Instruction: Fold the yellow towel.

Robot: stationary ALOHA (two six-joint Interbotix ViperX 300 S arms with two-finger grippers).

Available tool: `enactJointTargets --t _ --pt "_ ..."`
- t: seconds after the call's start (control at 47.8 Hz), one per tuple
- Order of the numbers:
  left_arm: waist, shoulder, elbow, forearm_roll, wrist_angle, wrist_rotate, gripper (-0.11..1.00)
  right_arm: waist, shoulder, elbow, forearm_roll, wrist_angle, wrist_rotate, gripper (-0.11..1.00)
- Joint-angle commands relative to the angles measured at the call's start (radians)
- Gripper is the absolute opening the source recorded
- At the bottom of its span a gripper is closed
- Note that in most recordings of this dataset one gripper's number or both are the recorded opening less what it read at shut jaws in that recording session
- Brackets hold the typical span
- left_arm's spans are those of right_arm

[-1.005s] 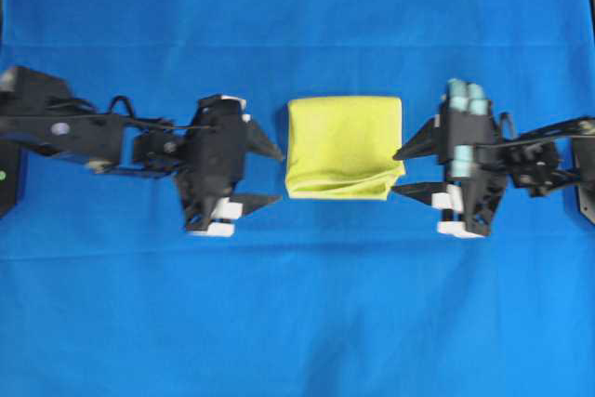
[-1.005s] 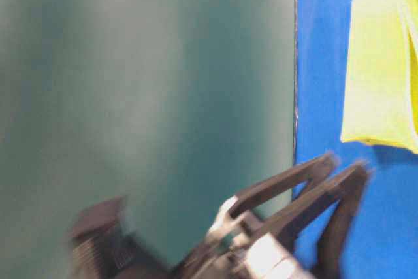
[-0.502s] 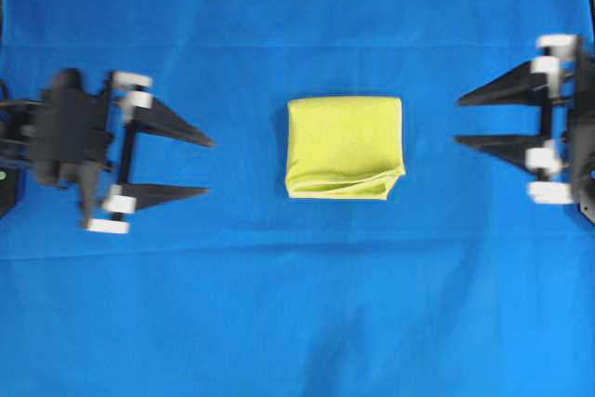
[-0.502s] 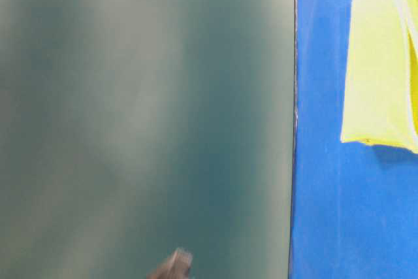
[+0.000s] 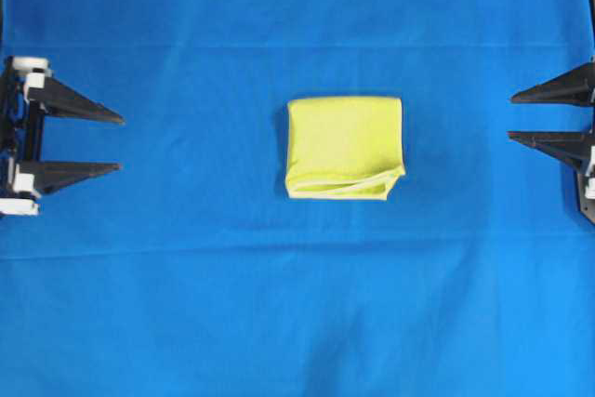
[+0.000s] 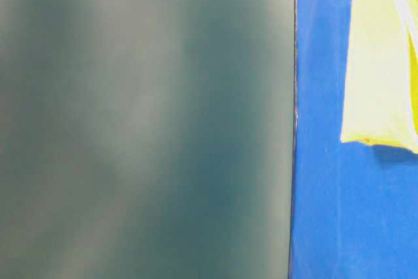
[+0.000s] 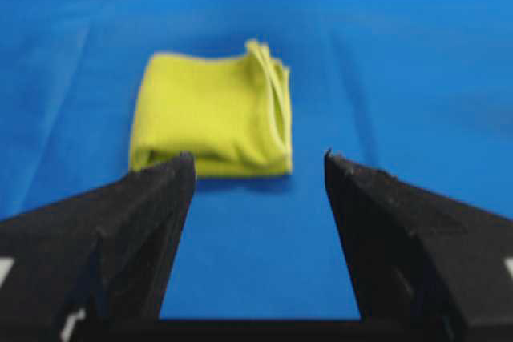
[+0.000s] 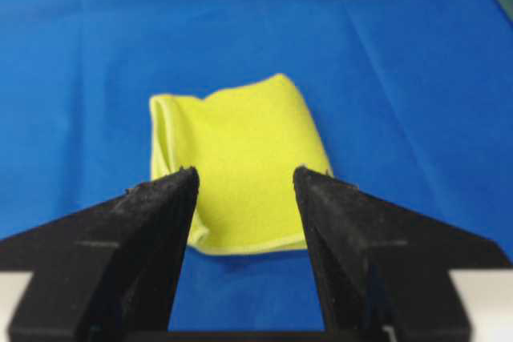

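The yellow towel (image 5: pixel 344 147) lies folded into a small thick rectangle in the middle of the blue cloth, its layered hems showing along the near edge; it also shows in the table-level view (image 6: pixel 382 70), the left wrist view (image 7: pixel 212 114) and the right wrist view (image 8: pixel 238 158). My left gripper (image 5: pixel 121 143) (image 7: pixel 258 162) stands open at the far left edge, well away from the towel, nothing between its fingers. At the far right edge my right gripper (image 5: pixel 511 117) (image 8: pixel 244 175) is open too, empty, pointing at the towel from a distance.
A blue cloth (image 5: pixel 297 304) covers the whole table. A dark teal blurred surface (image 6: pixel 144 122) fills the left of the table-level view.
Both arms have drawn back from beside the towel to the left and right edges. The left gripper has left the table-level view. The towel has stayed as it lay.
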Motion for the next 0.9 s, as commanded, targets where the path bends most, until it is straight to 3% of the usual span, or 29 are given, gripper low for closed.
enactJointTargets --t 0.0,0.251,0.879 --pt "0.006 -0.028 0.015 -0.003 -0.011 -0.011 0.63 -0.034 -0.002 0.012 0.011 -0.066 0.002 0.56" --pt "0.015 -0.057 0.046 -0.003 -0.011 -0.035 0.63 -0.104 0.035 0.038 0.021 -0.164 0.002 0.56" --pt "0.018 -0.058 0.046 -0.002 -0.002 -0.035 0.63 -0.106 0.034 0.037 0.028 -0.176 0.002 0.56"
